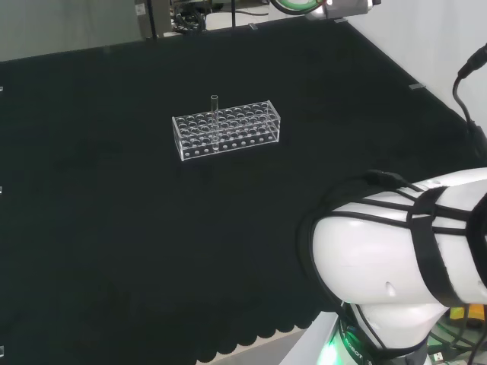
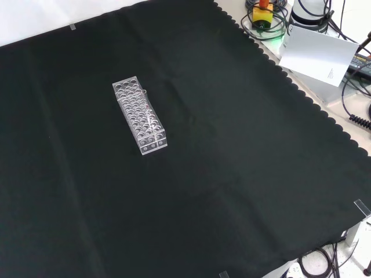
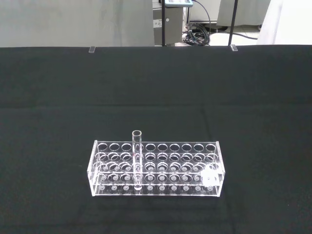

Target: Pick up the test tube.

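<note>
We cannot tell how the fingers stand, so we start from the arm itself: in the head view its white links (image 1: 403, 266), wrapped with black cables, sit at the lower right, well apart from everything on the surface.

We count one tube (image 3: 137, 158), clear glass, standing upright in one rack (image 3: 156, 168). The rack is clear plastic, long and low, with rows of round holes across its top. The tube sits in a hole a little to one side of the rack's middle, in the row toward the wrist camera, and its open mouth rises above the rack's top. All the other holes we can make out are empty.

In the head view the rack (image 1: 227, 129) lies on the black cloth (image 1: 114, 228) toward the far middle of the surface, its long side running left to right, with the tube (image 1: 214, 114) poking up left of its centre. In the front view the rack (image 2: 139, 116) lies left of centre in the upper half, its long side running from upper left to lower right; the tube is too faint there for us to pick out.

The cloth (image 2: 232, 174) around the rack is bare.
</note>
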You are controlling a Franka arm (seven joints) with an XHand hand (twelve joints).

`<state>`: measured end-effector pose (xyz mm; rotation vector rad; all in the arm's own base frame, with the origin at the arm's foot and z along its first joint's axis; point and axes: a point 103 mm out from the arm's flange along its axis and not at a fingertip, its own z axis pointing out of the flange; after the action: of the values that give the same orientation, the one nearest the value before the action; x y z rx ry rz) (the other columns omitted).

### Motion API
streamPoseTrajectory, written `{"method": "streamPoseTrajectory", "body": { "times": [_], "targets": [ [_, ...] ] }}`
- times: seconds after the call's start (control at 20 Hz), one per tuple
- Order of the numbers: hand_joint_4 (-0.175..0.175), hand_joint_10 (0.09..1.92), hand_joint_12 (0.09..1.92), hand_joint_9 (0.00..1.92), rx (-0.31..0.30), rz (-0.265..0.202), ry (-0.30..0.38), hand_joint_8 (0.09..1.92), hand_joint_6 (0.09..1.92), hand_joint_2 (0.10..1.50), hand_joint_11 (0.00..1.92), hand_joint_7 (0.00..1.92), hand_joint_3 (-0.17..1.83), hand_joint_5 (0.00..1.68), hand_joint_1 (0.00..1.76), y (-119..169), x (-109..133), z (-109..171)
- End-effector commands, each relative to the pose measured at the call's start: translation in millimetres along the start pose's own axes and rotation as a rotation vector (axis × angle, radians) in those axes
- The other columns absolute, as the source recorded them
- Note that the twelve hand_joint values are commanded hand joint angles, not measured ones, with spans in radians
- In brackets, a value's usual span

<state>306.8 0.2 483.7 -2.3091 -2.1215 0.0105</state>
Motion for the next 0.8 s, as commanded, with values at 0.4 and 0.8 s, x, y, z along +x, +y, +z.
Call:
{"method": "streamPoseTrajectory", "body": {
  "times": [0.4,0.8],
  "targets": [
    [0.004,0.23,1.42,0.00,0.011,-0.003,0.001,0.11,0.09,0.82,0.00,0.00,0.29,0.00,0.37,12.5,-2.1,4.5],
    [0.000,0.34,1.48,0.00,0.061,-0.032,-0.005,0.29,0.09,0.85,0.00,0.00,0.22,0.00,0.38,44.4,4.0,18.5]
  ]
}}
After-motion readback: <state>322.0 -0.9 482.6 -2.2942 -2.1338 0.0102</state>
